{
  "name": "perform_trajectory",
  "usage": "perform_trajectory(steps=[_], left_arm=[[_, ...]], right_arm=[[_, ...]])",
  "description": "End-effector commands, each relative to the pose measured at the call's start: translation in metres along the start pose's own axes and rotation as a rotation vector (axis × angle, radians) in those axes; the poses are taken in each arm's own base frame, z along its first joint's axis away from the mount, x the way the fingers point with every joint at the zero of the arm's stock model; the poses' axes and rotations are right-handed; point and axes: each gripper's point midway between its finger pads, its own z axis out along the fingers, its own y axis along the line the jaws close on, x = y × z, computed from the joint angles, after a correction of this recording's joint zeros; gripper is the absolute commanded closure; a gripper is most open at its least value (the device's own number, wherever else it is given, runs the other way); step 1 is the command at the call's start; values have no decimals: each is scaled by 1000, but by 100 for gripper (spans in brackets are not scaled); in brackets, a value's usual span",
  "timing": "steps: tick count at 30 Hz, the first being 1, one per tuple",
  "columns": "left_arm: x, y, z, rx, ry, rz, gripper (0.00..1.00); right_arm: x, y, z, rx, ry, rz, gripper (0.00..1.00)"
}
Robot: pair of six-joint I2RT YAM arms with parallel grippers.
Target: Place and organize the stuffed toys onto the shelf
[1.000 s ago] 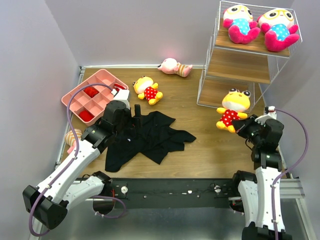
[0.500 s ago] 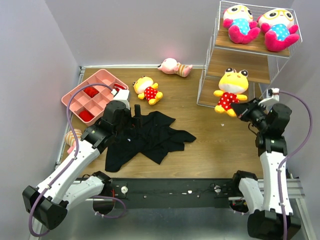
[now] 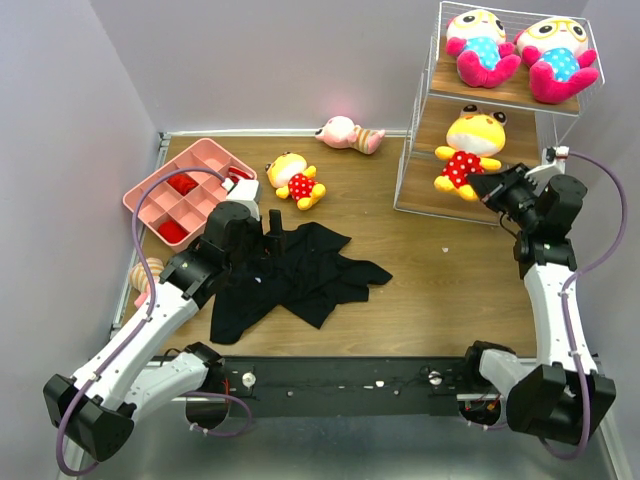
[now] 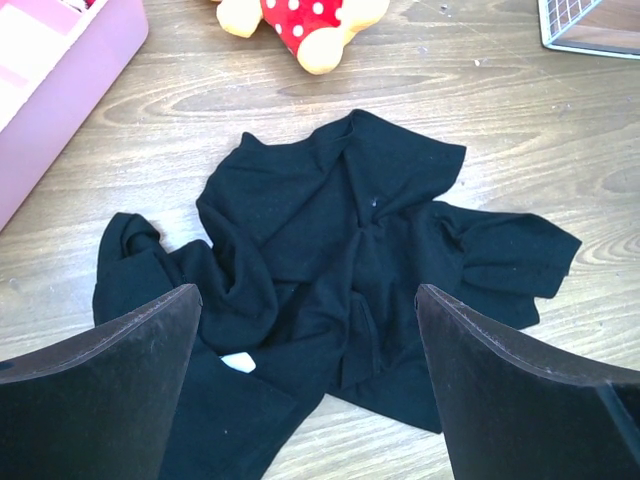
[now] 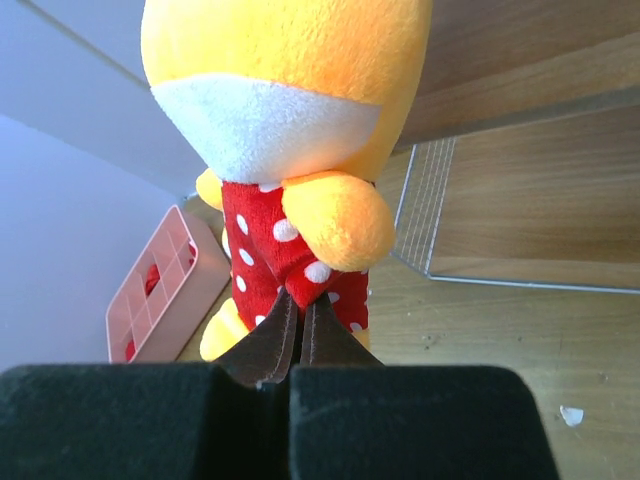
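Observation:
My right gripper [image 3: 484,186] is shut on the red dotted body of a yellow-orange doll [image 3: 470,142], holding it up in front of the middle tier of the white wire shelf [image 3: 455,160]; the pinch shows in the right wrist view [image 5: 300,298]. Two blue-bodied dolls [image 3: 478,46] [image 3: 552,55] lie on the top board. A second yellow-orange doll [image 3: 293,179] and a pale pink striped doll [image 3: 349,133] lie on the table. Another doll [image 3: 146,277] peeks out by the left arm. My left gripper [image 3: 272,230] is open and empty over a black garment [image 4: 330,270].
A pink compartment tray [image 3: 190,190] with red items stands at the back left. The black garment [image 3: 295,270] is spread over the table's middle. The second yellow-orange doll's lower part shows in the left wrist view [image 4: 300,20]. Grey walls close in on both sides.
My right arm has lifted the yellow-orange doll from near the table up and back to the shelf's middle tier. The left arm has not moved.

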Motion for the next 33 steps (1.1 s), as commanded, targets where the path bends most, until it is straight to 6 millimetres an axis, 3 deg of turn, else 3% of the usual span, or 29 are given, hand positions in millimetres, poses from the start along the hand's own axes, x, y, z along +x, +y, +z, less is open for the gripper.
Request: perform_trajectory(steps=[1, 11, 17, 33], left_arm=[[-3, -7, -4, 39, -18, 11, 2], [-5, -8, -6, 47, -26, 8, 2], [-6, -8, -7, 52, -29, 7, 2], [-7, -11, -9, 71, -34, 4, 2]], right_arm=[[-39, 20, 12, -58, -96, 4, 99], [-45, 26, 47, -73, -79, 51, 99], [-47, 27, 58, -73, -112, 84, 98], [-43, 21, 89, -74, -124, 130, 87]])
